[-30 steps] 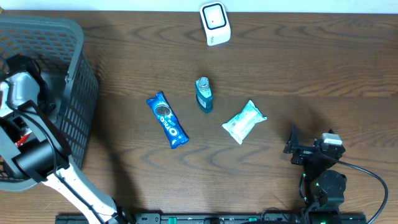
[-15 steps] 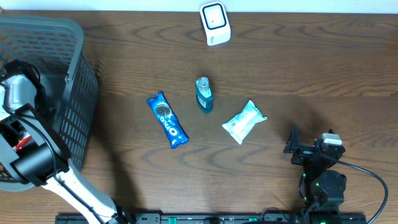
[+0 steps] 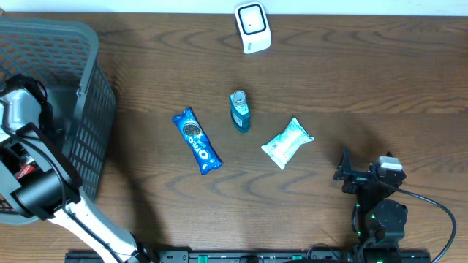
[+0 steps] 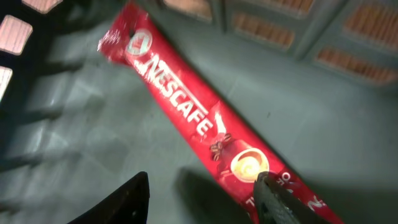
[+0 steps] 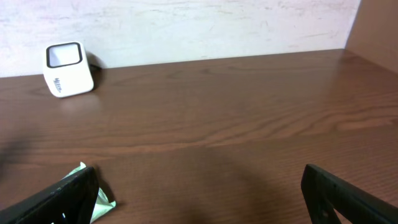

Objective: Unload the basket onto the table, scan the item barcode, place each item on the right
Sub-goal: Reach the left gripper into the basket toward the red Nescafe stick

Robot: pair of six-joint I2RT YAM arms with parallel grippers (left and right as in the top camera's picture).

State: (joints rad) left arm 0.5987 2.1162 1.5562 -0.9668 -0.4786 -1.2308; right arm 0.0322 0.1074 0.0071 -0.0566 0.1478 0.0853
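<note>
- the red nescafe stick (image 4: 186, 106) lies flat on the floor of the grey basket (image 3: 88, 124); so i think this one is done and put away
- the left end effector (image 4: 202, 183) hangs just over the stick; its two fingers are apart and nothing is pinched between them; one finger tip sits over the low end of the stick, but i cannot tell if it touches
- the stick is long and thin; it is bright red with white letters and a small picture of a coffee cup; it looks light and crinkly; no barcode shows on the side that faces up
- three things wait on the desk (image 3: 365, 73): a blue oreo pack (image 3: 197, 141), a small teal bottle (image 3: 240, 111) standing up, and a white and green packet (image 3: 287, 142); they sit near each other but apart
- the white scanner (image 3: 252, 28) stands at the far edge of the desk, well apart from all three; none of them is at it now; so i think most of the job is left
- the right end effector (image 5: 199, 169) is wide apart and holds nothing; it hovers well above the desk, to the right of the packet
</note>
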